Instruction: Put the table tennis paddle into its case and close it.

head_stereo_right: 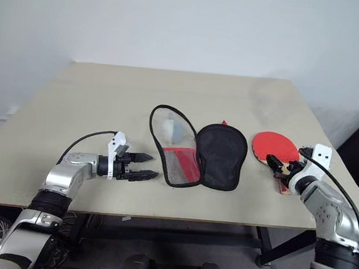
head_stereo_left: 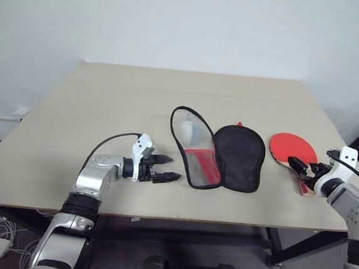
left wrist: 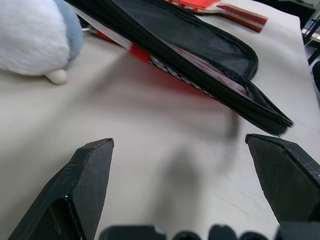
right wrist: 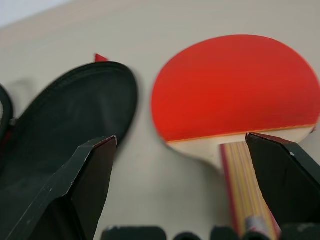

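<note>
Two grippers, both with black fingers spread wide and holding nothing. Left gripper [head_stereo_left: 166,168] hovers low over the table [head_stereo_left: 107,103], pointing sideways at the case [head_stereo_left: 218,154], which lies just beyond its fingertips, not touching. Right gripper [head_stereo_left: 307,170] sits over the handle end of the table tennis paddle [head_stereo_left: 289,148]; in the right wrist view the wooden handle runs up beside one finger [right wrist: 280,190], not pinched; contact can't be told.

One paddle: round smooth red rubber face, pale layered-wood handle, flat on the table, right of the case and just apart from it. One case: soft paddle-shaped pouch, unzipped and spread open in two halves, one with a clear plastic panel and black piping, the other showing matte black lining; red fabric shows through the clear panel and at the far tip. One small whitish-grey fluffy lump [left wrist: 30,37] sits behind the clear panel. One table, light tan, smooth matte top.
</note>
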`<state>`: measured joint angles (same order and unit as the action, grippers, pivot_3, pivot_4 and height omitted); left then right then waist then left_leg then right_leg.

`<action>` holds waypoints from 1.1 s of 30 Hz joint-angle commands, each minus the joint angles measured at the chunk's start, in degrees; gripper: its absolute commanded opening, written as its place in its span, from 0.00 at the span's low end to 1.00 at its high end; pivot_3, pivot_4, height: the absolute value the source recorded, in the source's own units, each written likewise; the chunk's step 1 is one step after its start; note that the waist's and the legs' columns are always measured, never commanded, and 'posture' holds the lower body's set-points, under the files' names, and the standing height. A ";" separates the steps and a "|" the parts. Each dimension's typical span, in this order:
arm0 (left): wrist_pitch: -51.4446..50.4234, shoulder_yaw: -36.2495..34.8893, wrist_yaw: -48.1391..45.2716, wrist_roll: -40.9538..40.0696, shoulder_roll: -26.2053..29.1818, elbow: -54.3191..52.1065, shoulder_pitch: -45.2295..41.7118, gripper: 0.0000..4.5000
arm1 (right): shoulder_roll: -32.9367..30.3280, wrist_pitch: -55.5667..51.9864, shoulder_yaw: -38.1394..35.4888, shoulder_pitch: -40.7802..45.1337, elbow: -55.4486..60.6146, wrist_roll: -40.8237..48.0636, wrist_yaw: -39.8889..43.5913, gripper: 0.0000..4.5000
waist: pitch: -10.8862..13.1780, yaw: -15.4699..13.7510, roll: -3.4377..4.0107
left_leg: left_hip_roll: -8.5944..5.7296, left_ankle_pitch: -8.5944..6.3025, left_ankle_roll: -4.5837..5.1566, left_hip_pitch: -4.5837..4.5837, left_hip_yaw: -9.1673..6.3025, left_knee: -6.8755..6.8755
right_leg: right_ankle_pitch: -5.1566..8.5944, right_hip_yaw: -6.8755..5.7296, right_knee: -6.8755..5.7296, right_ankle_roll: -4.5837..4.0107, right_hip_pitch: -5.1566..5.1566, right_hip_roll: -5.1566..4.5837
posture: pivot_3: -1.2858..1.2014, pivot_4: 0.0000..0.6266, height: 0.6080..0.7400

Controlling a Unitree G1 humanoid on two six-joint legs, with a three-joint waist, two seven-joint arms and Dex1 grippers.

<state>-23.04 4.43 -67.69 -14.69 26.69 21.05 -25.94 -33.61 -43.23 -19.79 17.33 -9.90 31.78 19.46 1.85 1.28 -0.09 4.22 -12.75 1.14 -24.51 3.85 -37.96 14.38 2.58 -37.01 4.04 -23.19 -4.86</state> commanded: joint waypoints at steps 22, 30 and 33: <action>-1.96 1.39 1.36 -2.26 -0.46 -5.96 2.44 1.00 | -2.22 7.25 9.05 10.34 -21.14 -13.68 12.17 0.86 | -0.02 1.77 -0.03 | 0.00 0.00 0.00 0.05 -0.09 -0.03 | 0.00 -0.02 0.00 0.01 0.07 0.03 | 0.52 0.00 0.91; -1.79 1.62 1.88 -2.15 -0.82 -5.02 1.57 1.00 | -0.07 8.32 9.62 10.57 -20.73 -16.00 10.90 0.26 | -0.16 2.05 -0.32 | 0.00 0.00 -0.01 0.36 -0.09 -0.01 | 0.00 -0.02 0.02 0.02 0.38 0.05 | 0.52 0.00 0.91; -1.79 1.80 1.78 -2.08 -0.88 -4.54 1.22 1.00 | 0.45 8.32 8.04 9.51 -18.35 -15.60 9.57 0.25 | -0.16 2.06 -0.36 | 0.00 -0.02 -0.01 0.82 -0.07 0.10 | 0.02 -0.03 0.15 0.00 0.82 0.02 | 0.52 0.00 0.91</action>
<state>-25.27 6.24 -65.95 -16.34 25.95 17.44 -23.10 -33.81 -35.97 -10.34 26.31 -30.78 15.68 30.07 1.69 3.34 -0.45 4.22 -12.77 1.13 -23.65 3.78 -37.84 14.40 2.56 -36.86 4.04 -22.36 -4.83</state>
